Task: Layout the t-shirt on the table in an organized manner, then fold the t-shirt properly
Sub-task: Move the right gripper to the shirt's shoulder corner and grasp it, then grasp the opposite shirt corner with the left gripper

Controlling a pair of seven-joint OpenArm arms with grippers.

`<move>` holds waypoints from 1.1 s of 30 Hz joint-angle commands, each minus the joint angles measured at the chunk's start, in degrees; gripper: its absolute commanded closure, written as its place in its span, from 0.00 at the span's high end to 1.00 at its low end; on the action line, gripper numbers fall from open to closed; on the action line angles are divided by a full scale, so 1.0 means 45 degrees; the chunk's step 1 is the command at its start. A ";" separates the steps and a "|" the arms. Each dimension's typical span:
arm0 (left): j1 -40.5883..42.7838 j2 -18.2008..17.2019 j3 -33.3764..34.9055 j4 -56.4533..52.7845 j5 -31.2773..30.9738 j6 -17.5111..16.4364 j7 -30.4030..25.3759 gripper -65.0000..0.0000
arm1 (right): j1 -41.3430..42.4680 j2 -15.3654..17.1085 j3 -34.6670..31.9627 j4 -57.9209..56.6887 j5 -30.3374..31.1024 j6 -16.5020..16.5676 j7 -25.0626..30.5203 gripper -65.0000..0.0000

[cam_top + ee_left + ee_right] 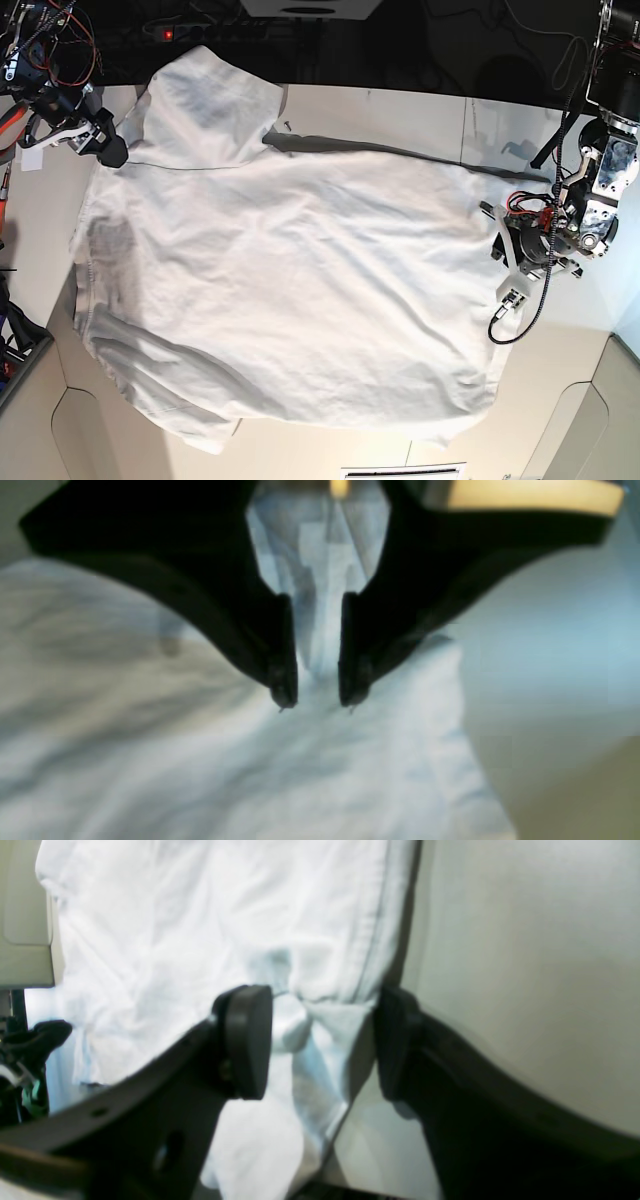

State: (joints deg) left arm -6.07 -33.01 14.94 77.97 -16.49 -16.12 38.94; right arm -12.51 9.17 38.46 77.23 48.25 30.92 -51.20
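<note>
The white t-shirt [300, 290] lies spread and wrinkled over most of the table [570, 390], one sleeve reaching the far edge. My left gripper [503, 238] sits at the shirt's right edge. In the left wrist view its fingers [283, 680] stand a little apart, open, around a raised fold of the t-shirt [350, 770], left gripper [319, 700]. My right gripper [106, 148] is at the shirt's far left edge. It is part open in the right wrist view, right gripper [320, 1040], with the shirt's hemmed edge [350, 1005] loose between the pads [247, 1040].
Red and black cables and electronics [40, 50] crowd the far left corner. A dark strip [400, 40] runs behind the table. A cable loop [520, 310] hangs from the left arm. The near table edge has cut corners [70, 420].
</note>
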 commanded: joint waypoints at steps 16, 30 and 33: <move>-0.0228 -0.0219 -0.1928 0.0160 0.1938 0.1350 -0.0340 0.30 | 0.0029 0.0107 -0.1467 0.0121 -0.0408 0.0087 -0.0335 0.00; 0.2725 0.0034 -1.0098 0.0155 -0.5765 -0.1977 0.0991 0.30 | 0.0024 0.0102 -0.1472 0.0121 -0.0389 0.0087 -0.0335 0.00; 0.3458 0.0631 -1.1302 0.0155 -0.6290 -0.2123 0.1073 0.30 | 0.0024 0.0107 -0.1472 0.0121 -0.0384 0.0087 -0.0340 0.00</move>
State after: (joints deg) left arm 10.04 -29.08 -35.77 77.87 -43.70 -24.95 44.60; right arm -12.53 9.04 31.75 77.14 46.65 30.92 -52.75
